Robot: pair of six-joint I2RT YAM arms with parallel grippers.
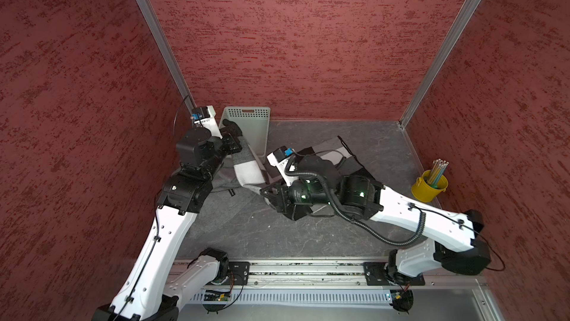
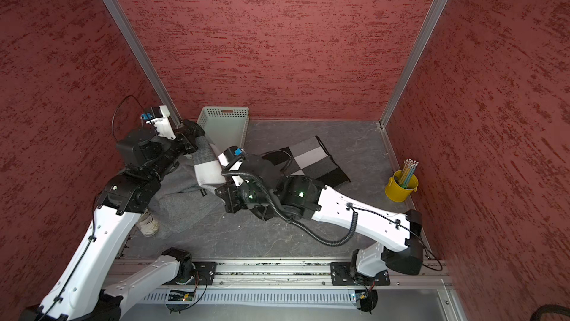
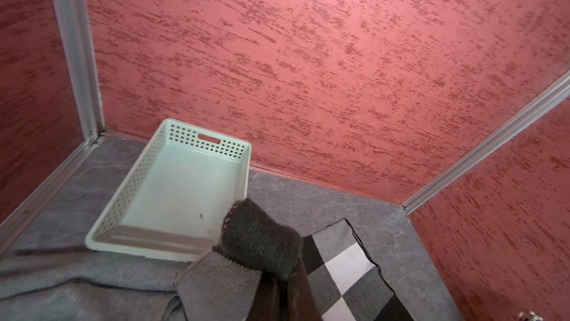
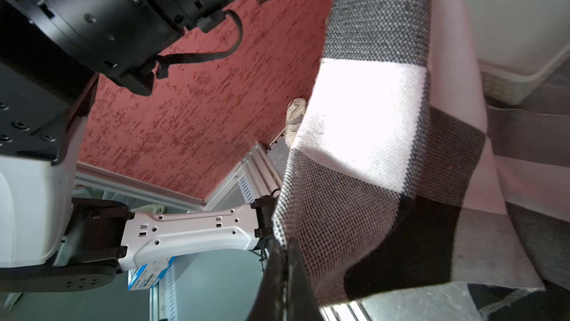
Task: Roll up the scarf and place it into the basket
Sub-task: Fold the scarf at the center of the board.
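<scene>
The scarf is checked grey, white and black. A strip of it is stretched in the air between my two grippers, and the rest lies flat on the table under the right arm. My left gripper is shut on the upper part, beside the near left corner of the basket. In the left wrist view the black scarf end bulges past the left gripper. My right gripper is shut on the strip's lower edge, which shows in its wrist view as the right gripper pinching the cloth. The pale mint basket is empty.
A plain grey cloth lies spread on the table's left side below the left arm. A yellow bucket of pencils stands by the right wall. A small crumpled pale object sits by the left wall. Red walls enclose three sides.
</scene>
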